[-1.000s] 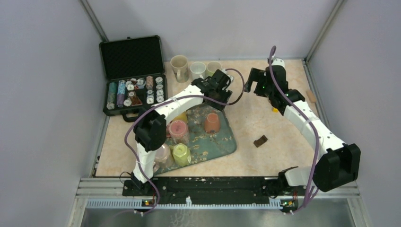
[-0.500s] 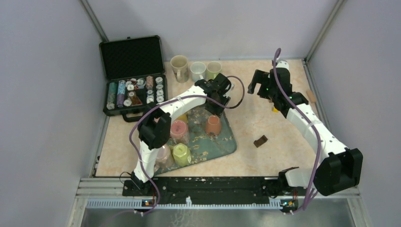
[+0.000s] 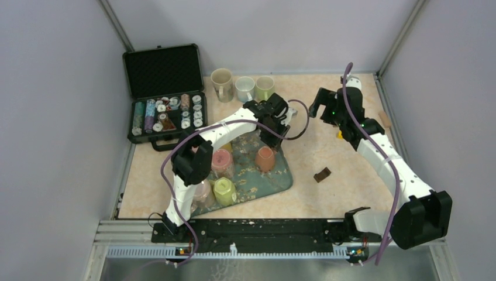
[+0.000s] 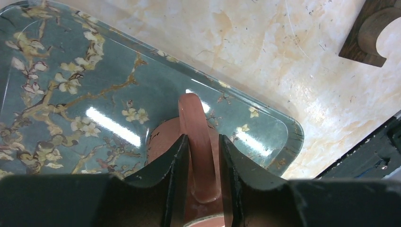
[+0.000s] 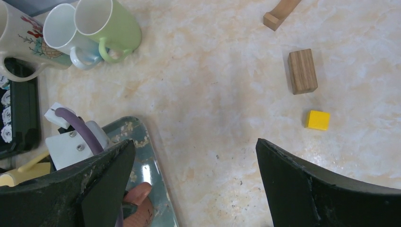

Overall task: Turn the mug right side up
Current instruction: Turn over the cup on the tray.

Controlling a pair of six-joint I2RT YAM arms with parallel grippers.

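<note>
A terracotta mug (image 3: pixel 264 157) stands upside down at the right of the floral teal tray (image 3: pixel 282 177). My left gripper (image 3: pixel 271 136) comes down on it from above. In the left wrist view the two fingers (image 4: pixel 176 161) stand on both sides of the mug's handle (image 4: pixel 196 118), so the left gripper (image 4: pixel 202 138) is closing but not yet shut on it, over the tray (image 4: pixel 71 109). My right gripper (image 3: pixel 320 101) hovers wide open above the bare table to the right of the tray. In its own view the right gripper (image 5: pixel 195 142) holds nothing, and the mug (image 5: pixel 137 201) shows at the bottom left.
Three more mugs sit inverted on the tray: pink (image 3: pixel 220 159), yellow-green (image 3: pixel 224 189) and pale (image 3: pixel 202 190). Three upright mugs (image 3: pixel 244 86) stand at the back. An open chip case (image 3: pixel 166 93) is at back left. A brown piece (image 3: pixel 322 174), wooden block (image 5: pixel 302 71) and yellow cube (image 5: pixel 317 119) lie to the right.
My left gripper has dropped toward the terracotta mug and its jaws are closing in on the handle. The right arm has drawn back slightly to the right, still open.
</note>
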